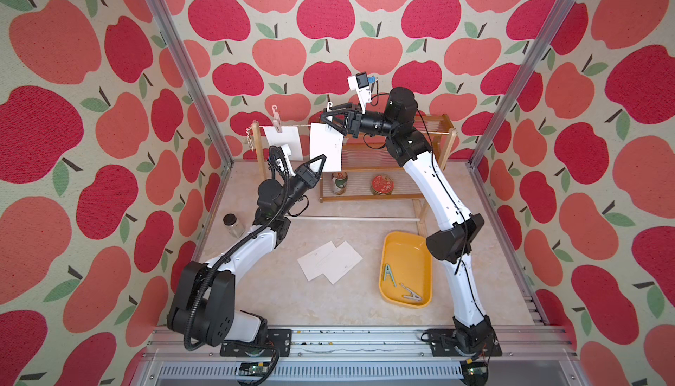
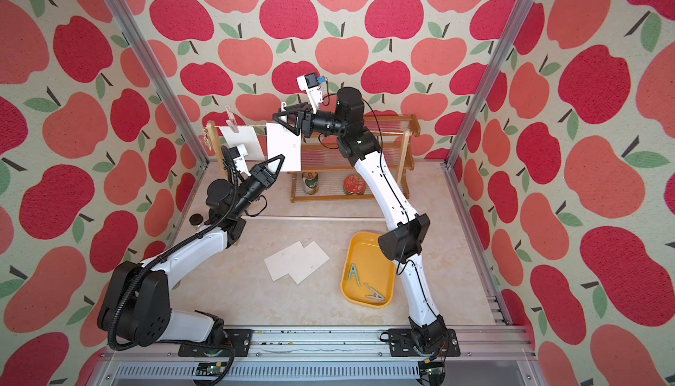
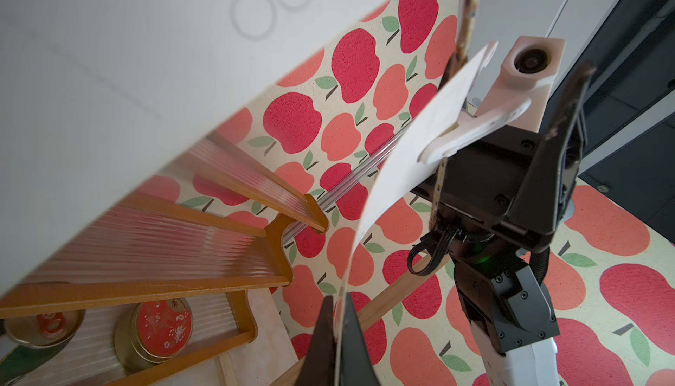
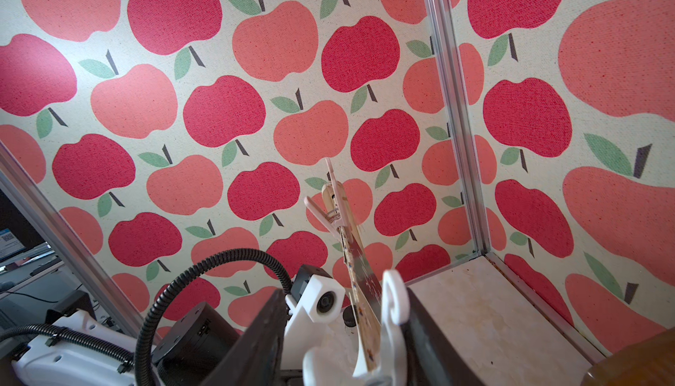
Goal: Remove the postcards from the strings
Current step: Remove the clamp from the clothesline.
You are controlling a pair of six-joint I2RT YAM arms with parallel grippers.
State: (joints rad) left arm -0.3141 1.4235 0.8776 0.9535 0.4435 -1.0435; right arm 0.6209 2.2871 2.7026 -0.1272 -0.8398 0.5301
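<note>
Left claw (image 1: 323, 158) pinched shut on the lower corner of a postcard (image 1: 327, 145) hanging from the string (image 1: 305, 125). Right claw (image 1: 326, 119) straddles its white peg (image 1: 330, 106); whether it grips cannot be told. Two postcards (image 1: 330, 261) lie flat on the desk (image 1: 277, 293).

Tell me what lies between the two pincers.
One hanging postcard: the left pincer pinches its lower corner, the white peg on top sits within the right pincer. The left wrist view shows it.

White postcards (image 1: 325, 146), beige-and-white string (image 1: 305, 125), yellow tray (image 1: 405, 256), pale marbled tabletop (image 1: 328, 304), red-and-coral apple-print walls (image 1: 328, 19)
</note>
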